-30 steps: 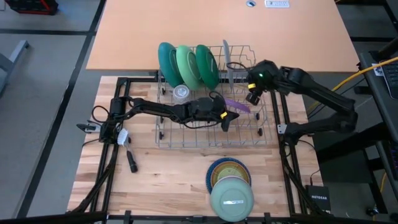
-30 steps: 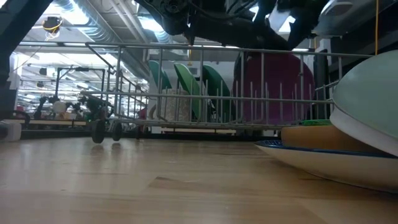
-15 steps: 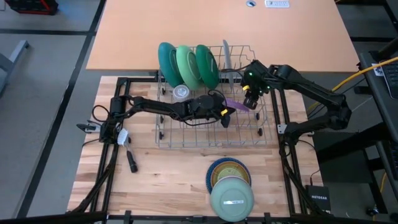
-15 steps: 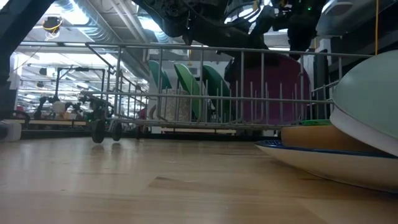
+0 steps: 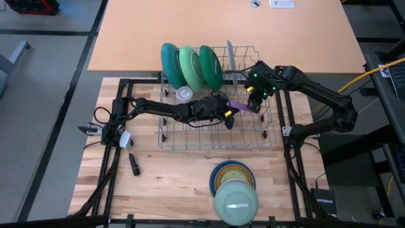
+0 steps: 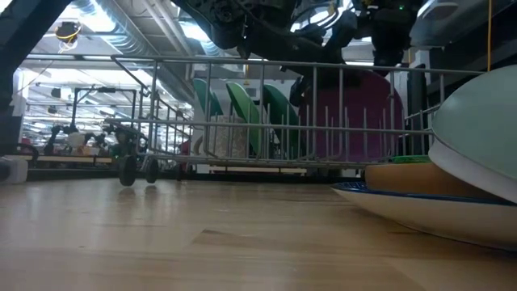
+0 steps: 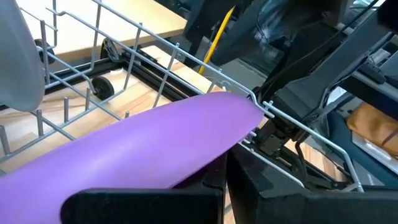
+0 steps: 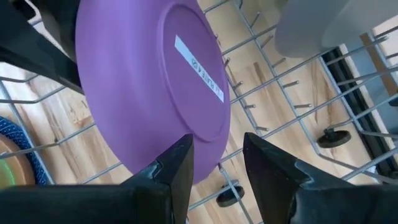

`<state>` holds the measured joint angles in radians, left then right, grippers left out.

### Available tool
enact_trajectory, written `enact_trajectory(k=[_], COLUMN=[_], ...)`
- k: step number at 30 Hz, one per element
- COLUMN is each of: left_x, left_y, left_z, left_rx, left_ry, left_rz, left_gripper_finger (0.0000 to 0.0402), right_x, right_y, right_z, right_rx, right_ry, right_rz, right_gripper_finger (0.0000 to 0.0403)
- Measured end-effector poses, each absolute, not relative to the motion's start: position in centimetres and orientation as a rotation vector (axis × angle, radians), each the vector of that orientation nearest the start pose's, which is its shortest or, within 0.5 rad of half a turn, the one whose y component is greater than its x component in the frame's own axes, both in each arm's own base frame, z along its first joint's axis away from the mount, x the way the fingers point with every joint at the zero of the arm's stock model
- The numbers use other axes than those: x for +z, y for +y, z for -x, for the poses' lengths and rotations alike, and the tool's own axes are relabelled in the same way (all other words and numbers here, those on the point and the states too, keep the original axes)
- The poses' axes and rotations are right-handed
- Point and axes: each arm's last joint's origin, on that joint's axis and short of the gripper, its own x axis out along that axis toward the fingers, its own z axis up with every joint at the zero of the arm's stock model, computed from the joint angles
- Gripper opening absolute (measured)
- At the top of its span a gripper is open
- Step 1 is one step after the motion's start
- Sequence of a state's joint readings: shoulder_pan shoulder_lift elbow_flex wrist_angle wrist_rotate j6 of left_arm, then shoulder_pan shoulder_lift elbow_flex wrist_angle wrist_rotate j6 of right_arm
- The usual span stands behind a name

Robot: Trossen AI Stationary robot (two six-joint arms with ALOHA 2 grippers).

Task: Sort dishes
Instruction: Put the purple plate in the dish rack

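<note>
A purple plate stands on edge inside the wire dish rack, with my left gripper shut on it. The low view shows the plate as a broad disc behind the rack's wires. My right gripper is open at the plate's far-right rim, pointing steeply down, one finger on each side of the rim's lower edge. Three green and teal plates and a grey plate stand in the rack's far slots. A small white bowl sits beside them. My left gripper pinches the purple plate's rim between its two fingers, coming nearly level from the table's left. The plate stands tilted on edge in the rack; I cannot see whether its lower edge rests on the wires. My right gripper has a fingertip in front of the plate's rim; I cannot tell whether it touches.
A stack of dishes sits near the table's front edge: a pale green bowl upside down on a blue plate. A dish brush with a black handle lies at the near left. The rack's upright wires surround the plate.
My right gripper has come down and toward the table's left, onto the purple plate's rim, and has tipped more steeply downward, its fingers staying apart. It is still moving. My left gripper has stayed in place, shut on the plate.
</note>
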<state>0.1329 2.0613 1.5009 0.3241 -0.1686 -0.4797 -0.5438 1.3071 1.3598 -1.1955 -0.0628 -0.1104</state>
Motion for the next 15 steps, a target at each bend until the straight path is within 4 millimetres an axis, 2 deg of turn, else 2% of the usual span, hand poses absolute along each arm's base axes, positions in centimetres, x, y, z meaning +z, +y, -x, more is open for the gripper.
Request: enact_trajectory(k=[4,11,15], left_x=[23.4,23.4,23.4], left_y=[6.8,6.8,6.8], left_z=[-47.3,-47.3,-47.2], left_rx=[0.350,0.350,0.355], left_ry=[0.162,0.162,0.167], left_rz=[0.459,0.459,0.442], left_gripper_finger=[0.0001,0.0001,0.0001], right_x=[34.0,31.9,31.6], right_y=[-12.3,-13.4,-13.4], right_z=[-20.7,-22.5,-22.7], right_rx=[-0.368,-0.344,-0.334], right_ry=[1.106,1.185,1.202], right_rz=[-0.242,-0.274,-0.291], right_gripper_finger=[0.0144,0.0144,0.0144])
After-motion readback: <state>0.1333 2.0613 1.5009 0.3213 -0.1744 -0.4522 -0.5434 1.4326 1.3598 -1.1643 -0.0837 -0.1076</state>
